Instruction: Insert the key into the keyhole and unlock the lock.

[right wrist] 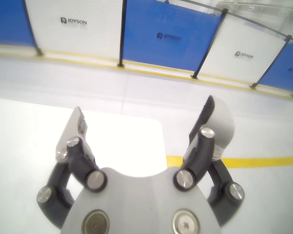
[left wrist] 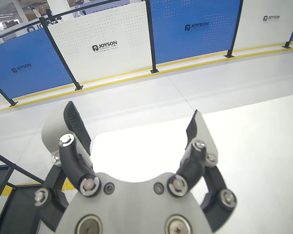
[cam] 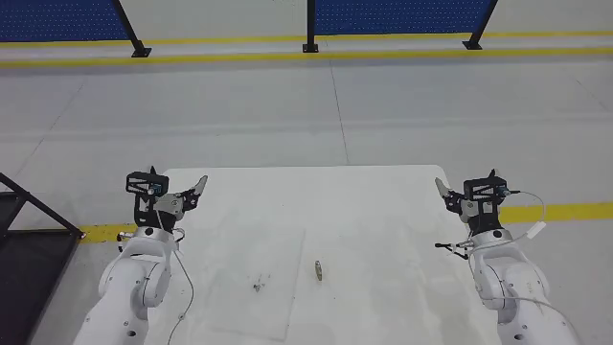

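Observation:
A small grey metal piece [cam: 318, 269] lies on the white table [cam: 383, 211] near its middle front. It looks like the lock. A smaller, dark, thin object [cam: 258, 285], probably the key, lies to its left on a thin pale sheet [cam: 244, 292]. My left gripper [cam: 178, 190] [left wrist: 133, 120] hovers open over the table's far left corner, holding nothing. My right gripper [cam: 465, 190] [right wrist: 144, 113] stands open over the far right corner, also holding nothing. Both grippers are well apart from the two small objects.
A black metal frame [cam: 29, 216] stands off the table's left side. Beyond the table's far edge lies grey floor with yellow lines, closed off by blue and white fence panels [cam: 306, 0].

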Robot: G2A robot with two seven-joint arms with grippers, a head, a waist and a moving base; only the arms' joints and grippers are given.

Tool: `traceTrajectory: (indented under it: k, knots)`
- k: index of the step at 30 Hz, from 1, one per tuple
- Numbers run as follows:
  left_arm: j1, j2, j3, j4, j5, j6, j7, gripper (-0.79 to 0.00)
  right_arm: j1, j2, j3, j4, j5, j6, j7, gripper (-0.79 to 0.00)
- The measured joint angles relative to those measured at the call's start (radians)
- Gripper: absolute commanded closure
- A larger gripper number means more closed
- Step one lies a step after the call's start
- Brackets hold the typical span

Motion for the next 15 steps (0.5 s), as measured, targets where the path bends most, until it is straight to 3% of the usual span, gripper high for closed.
traceTrajectory:
  k: [5,10,15]
  knots:
    - [0.077,0.003,0.011,-0.076,-0.007,-0.109,-0.043,-0.785,0.0,0.0,0.0,0.0,0.0,0.0,0.0,-0.785]
    - [0.275,0.01,0.012,-0.22,0.013,-0.244,-0.073,-0.785,0.0,0.0,0.0,0.0,0.0,0.0,0.0,-0.785]
    - [0.46,0.014,0.063,-0.317,0.06,-0.31,-0.163,-0.785,0.0,0.0,0.0,0.0,0.0,0.0,0.0,-0.785]
